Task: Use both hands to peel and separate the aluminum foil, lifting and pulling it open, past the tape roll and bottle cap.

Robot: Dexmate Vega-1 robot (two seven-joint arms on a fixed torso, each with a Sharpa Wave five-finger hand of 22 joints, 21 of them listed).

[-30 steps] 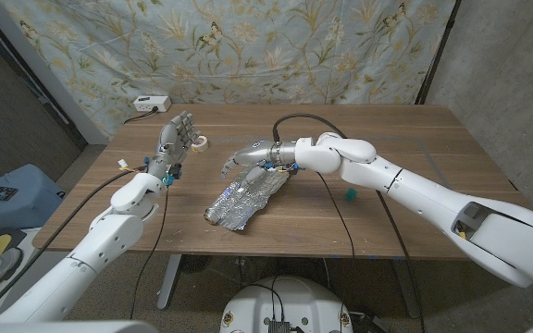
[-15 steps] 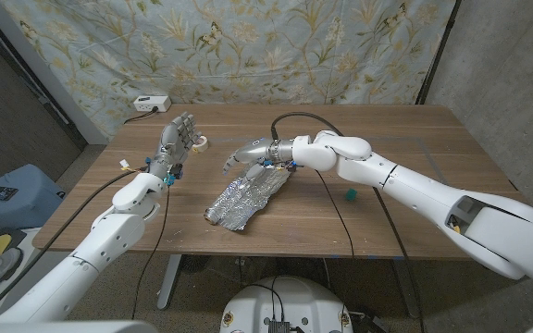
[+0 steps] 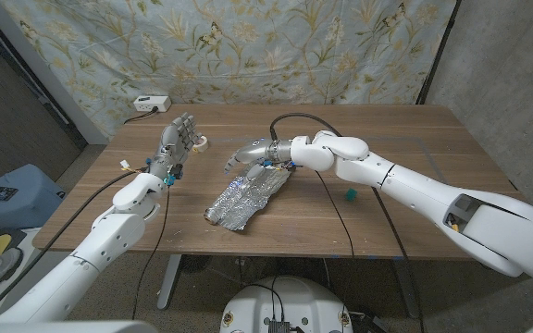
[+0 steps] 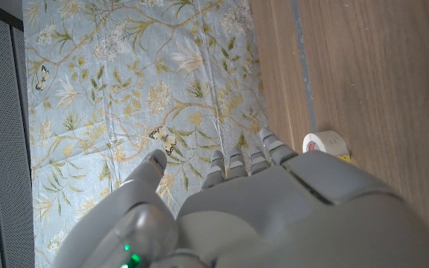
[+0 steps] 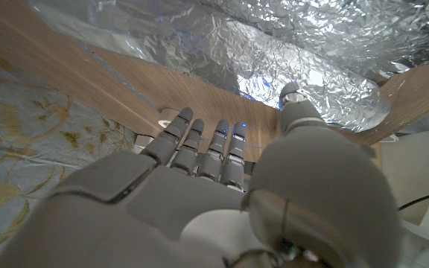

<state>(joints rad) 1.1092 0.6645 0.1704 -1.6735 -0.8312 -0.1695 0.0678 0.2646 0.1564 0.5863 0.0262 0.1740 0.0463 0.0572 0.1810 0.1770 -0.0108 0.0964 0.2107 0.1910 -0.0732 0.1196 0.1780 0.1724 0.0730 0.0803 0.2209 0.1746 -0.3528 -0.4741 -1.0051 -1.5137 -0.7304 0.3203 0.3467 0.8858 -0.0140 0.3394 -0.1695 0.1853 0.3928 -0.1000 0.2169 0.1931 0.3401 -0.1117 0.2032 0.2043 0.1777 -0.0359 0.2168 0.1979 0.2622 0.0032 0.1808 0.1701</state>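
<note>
Right hand (image 3: 248, 154) over far end of aluminum foil (image 3: 243, 200), fingers spread, grasping nothing. Left hand (image 3: 176, 139) raised, unclenched, empty, just beside tape roll (image 3: 203, 143). Foil crumpled near table (image 3: 387, 227) centre. Bottle cap (image 3: 350, 194) right of foil, apart.

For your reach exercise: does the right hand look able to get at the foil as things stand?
Probably yes: the right hand hovers open at the foil's far end, with only bare table between them.

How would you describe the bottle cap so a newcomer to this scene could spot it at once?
Start at the wooden table and find the crumpled aluminum foil in its middle. Look toward the robot's right, on the near side of the right arm: the bottle cap is the tiny teal thing lying alone on bare wood.
</note>
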